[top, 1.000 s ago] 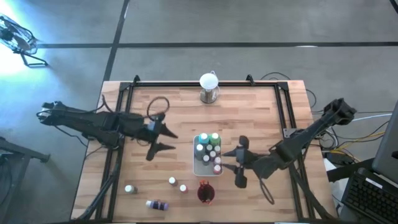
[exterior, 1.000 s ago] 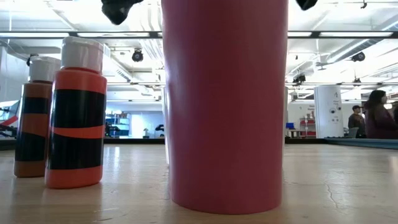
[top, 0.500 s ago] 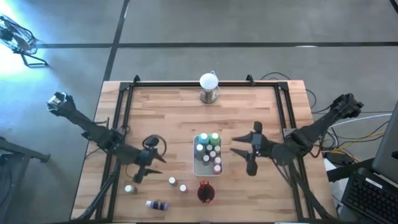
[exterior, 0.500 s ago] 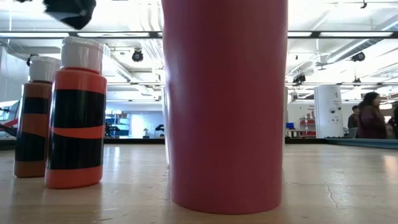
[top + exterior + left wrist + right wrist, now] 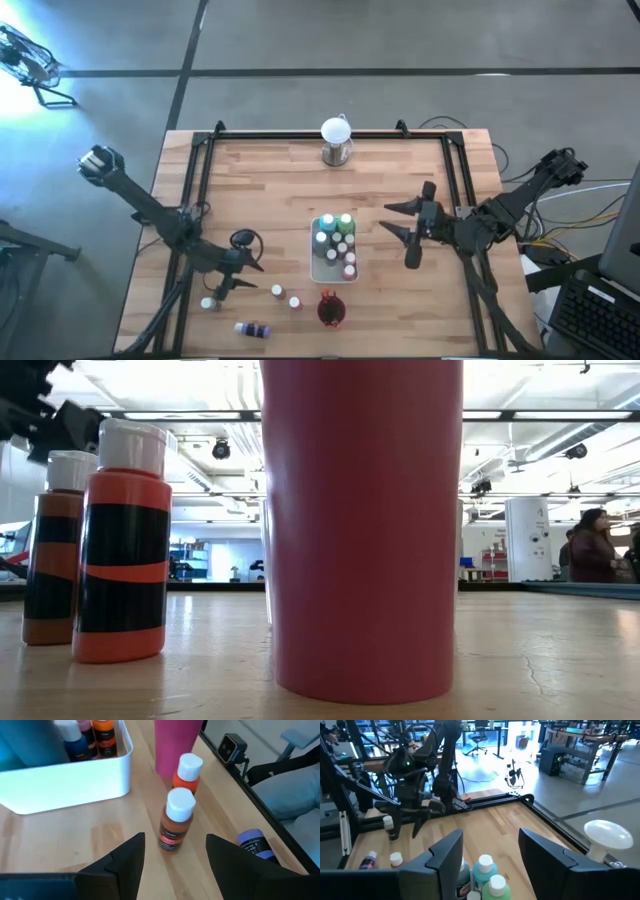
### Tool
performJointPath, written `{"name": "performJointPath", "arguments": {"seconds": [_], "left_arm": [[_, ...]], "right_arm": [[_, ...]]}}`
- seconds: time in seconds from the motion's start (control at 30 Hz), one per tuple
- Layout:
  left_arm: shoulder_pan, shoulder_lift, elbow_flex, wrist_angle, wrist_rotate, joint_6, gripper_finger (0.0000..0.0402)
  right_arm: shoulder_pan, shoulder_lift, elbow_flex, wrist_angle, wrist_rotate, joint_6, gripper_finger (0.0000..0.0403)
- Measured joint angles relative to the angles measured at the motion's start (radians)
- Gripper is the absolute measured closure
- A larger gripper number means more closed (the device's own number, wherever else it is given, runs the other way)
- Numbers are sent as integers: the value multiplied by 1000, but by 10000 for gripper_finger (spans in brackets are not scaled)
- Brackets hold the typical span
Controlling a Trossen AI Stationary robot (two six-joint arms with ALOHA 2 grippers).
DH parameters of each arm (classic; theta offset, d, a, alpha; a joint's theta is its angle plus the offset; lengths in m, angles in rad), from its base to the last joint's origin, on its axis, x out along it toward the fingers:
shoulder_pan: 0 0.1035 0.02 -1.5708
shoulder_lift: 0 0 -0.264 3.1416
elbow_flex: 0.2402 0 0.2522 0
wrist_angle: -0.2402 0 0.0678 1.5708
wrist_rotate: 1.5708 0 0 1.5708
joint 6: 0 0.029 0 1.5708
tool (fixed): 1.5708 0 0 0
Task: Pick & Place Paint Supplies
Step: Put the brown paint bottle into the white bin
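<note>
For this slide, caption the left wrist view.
Open left tool approaching a brown white-capped paint bottle beside the white tray.

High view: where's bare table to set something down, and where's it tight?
Bare wood: the far left stretch between the globe and the left claw, and the near right corner beyond the red cup. Tight: the white tray, packed with bottles, and the near left edge, where loose bottles stand by the left claw.
</note>
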State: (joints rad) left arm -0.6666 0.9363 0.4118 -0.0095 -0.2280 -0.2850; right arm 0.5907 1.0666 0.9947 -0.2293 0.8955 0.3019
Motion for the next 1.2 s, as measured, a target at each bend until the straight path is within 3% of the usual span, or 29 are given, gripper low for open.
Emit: {"name": "performJointPath", "arguments": {"seconds": [0.23,0.4,0.7,1.2], "left_arm": [[0,5,-125,202,28,-7,186],[0,53,-154,245,28,-7,186],[0,256,-145,420,45,41,186],[0,563,-26,524,79,161,186]], "right_arm": [[0,0,0,1,21,0,230],[0,0,1,0,44,0,222],[0,-1,32,2,50,-22,202],[0,1,43,0,50,-40,225]]}}
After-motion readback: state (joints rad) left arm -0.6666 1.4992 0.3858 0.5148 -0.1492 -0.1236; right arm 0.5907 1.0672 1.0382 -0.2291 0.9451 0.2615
